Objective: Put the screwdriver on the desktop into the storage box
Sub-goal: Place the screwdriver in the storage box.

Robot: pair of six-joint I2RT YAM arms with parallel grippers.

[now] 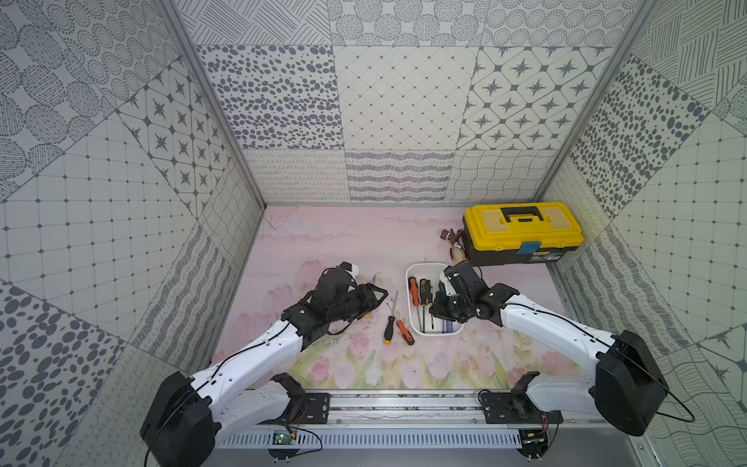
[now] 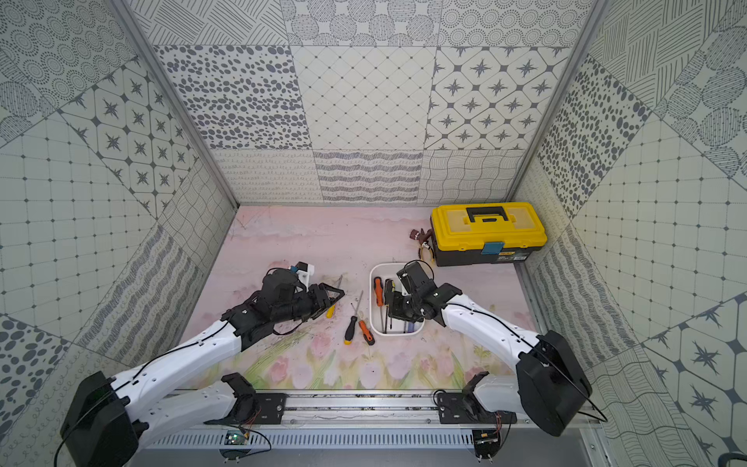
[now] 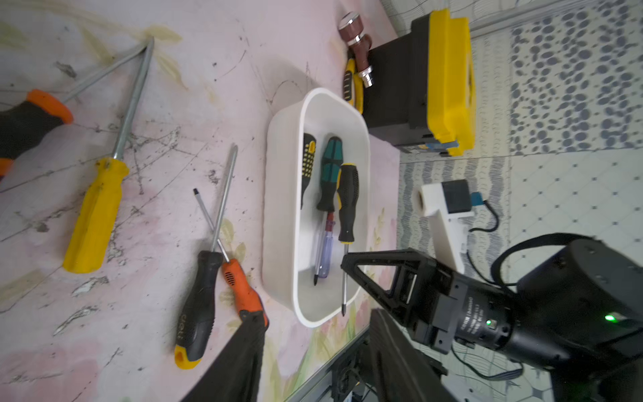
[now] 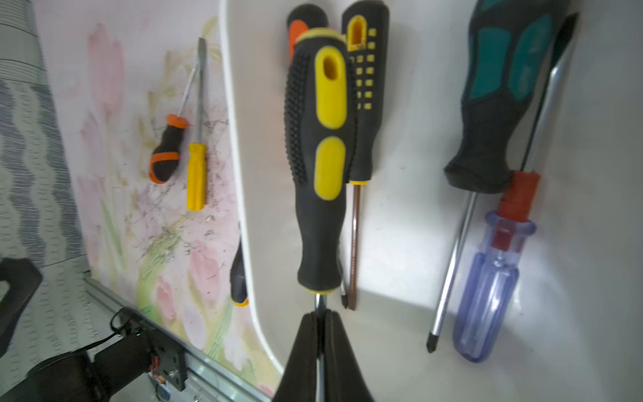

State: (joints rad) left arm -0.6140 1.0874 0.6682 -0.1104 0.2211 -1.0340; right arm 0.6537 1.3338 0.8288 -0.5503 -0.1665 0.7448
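Nine screwdrivers in all.

Four on the desktop (image 1: 343, 242):
- yellow-handled screwdriver (image 3: 94, 215)
- stubby black-and-orange screwdriver (image 3: 28, 125)
- black screwdriver with yellow cap (image 3: 198, 306)
- orange-handled screwdriver (image 3: 243, 296)

Five in or over the storage box (image 3: 278, 195):
- orange-and-black screwdriver (image 1: 413, 289)
- black screwdriver with yellow squares (image 4: 365, 87)
- black-and-yellow knobbed screwdriver (image 4: 320, 156)
- teal-and-black screwdriver (image 4: 504, 87)
- clear violet screwdriver (image 4: 490, 289)

One storage box. One yellow-lidded toolbox (image 1: 521, 226).

Beside the toolbox, two small items: one maroon fitting (image 3: 355, 31) with chrome ends, and what may be one pair of yellow-handled pliers (image 3: 351, 87), partly hidden.

Two robot arms: left arm (image 1: 250, 356), right arm (image 1: 545, 323).
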